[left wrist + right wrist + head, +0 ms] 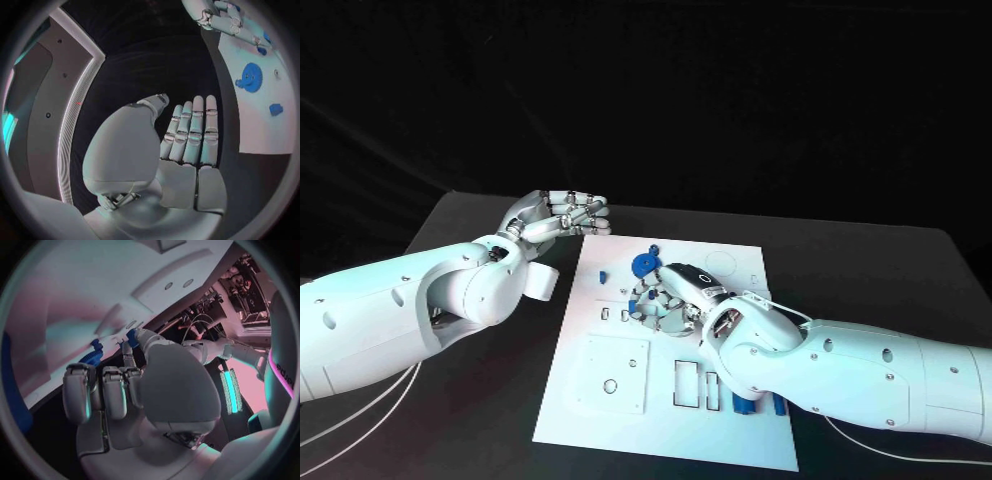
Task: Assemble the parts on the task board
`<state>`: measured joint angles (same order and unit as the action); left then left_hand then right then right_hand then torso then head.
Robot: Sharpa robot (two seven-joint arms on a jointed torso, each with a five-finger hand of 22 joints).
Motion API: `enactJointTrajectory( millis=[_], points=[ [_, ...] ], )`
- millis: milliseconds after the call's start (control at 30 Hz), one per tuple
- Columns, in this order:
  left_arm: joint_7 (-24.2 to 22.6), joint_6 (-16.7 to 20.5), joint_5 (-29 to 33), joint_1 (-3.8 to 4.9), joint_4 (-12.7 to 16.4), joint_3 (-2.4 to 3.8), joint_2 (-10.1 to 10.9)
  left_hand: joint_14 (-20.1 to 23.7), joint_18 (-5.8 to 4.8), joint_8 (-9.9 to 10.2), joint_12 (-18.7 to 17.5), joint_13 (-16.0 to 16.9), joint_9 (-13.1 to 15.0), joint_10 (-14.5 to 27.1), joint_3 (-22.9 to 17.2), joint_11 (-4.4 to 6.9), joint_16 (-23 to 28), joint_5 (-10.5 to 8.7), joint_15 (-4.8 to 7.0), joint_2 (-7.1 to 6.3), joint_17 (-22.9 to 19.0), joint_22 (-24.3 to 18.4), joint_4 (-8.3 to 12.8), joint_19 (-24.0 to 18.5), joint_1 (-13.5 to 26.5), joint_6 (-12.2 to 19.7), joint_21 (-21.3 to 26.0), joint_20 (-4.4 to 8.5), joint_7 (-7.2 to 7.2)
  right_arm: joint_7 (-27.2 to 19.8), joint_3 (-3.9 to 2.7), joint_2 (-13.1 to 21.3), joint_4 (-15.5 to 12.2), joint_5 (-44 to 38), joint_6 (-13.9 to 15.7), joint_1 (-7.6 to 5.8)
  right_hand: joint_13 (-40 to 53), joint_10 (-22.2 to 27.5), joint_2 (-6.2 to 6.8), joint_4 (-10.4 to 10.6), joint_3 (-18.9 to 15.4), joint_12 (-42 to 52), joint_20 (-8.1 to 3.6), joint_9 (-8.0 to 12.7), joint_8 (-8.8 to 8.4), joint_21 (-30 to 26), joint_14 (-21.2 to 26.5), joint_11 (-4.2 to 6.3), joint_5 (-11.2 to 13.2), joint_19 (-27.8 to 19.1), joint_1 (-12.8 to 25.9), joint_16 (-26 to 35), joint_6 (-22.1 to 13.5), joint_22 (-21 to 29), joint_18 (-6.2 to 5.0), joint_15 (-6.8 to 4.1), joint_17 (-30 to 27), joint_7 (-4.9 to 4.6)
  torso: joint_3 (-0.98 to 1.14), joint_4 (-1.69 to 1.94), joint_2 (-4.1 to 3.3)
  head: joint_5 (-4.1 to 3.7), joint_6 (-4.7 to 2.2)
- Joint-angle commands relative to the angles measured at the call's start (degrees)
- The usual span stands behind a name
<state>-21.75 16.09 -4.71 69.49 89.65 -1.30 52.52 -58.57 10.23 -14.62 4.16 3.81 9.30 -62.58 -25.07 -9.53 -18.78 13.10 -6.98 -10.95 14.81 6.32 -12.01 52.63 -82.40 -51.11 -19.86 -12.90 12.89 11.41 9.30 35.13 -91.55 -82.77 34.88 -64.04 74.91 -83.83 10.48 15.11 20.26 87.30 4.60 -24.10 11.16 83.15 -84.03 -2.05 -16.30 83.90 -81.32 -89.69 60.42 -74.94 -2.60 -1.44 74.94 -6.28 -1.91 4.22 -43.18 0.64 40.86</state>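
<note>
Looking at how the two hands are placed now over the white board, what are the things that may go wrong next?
1. The right hand works low over the task board, right beside the blue gear; its fingers may knock that gear.
2. The right forearm lies across the board near the blue parts at the front edge and may sweep them off.
3. The left hand is held in the air off the board, so nothing steadies it; it may slide.

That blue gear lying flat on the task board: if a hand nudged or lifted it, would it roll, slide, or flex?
The blue gear lies flat on the task board, so a nudge would probably slide it, not roll it. It looks moulded and rigid, likely light. Its thin edge may make gripping it fiddly.
</note>
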Motion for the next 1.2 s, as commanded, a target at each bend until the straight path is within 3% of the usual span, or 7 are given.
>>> enactJointTrajectory(
  millis=[33,1200],
  points=[
    [-0.13,-1.20,0.14,0.03,0.12,0.03,-0.07,0.35,0.24,0.36,-0.15,0.08,-0.03,-0.10,-0.29,-0.18,0.18,-0.24,0.09,-0.08,0.06,-0.07,-0.19,-0.04,0.41,0.14,0.22,-0.18,0.33,1.31,0.03,0.02,0.09,-3.09,-2.15,0.11,12.89,-4.64,0.04,0.18,0.04,0.26,-0.31,-0.06,0.30,0.19,-5.88,0.38,-0.15,1.25,0.61,-0.21,0.11,-8.92,0.59,-0.57,14.62,0.08,-0.02,0.04,0.04,0.05,0.12],
    [0.12,-1.51,0.14,0.03,0.09,0.03,0.05,0.37,0.24,0.37,-0.19,0.08,-0.03,-0.14,-0.29,-0.16,0.20,-0.25,0.09,-0.12,0.13,-0.11,-0.20,-0.04,0.54,0.15,0.24,-0.19,0.30,2.66,0.14,0.19,0.51,-4.42,-3.90,0.34,12.81,-4.59,0.46,0.32,-0.01,0.16,-0.34,-0.09,0.19,0.00,-5.84,0.33,-0.15,1.12,1.18,-0.17,-0.16,-8.78,0.54,-0.58,14.43,0.01,-0.04,0.00,0.07,0.12,0.36]
  ],
)
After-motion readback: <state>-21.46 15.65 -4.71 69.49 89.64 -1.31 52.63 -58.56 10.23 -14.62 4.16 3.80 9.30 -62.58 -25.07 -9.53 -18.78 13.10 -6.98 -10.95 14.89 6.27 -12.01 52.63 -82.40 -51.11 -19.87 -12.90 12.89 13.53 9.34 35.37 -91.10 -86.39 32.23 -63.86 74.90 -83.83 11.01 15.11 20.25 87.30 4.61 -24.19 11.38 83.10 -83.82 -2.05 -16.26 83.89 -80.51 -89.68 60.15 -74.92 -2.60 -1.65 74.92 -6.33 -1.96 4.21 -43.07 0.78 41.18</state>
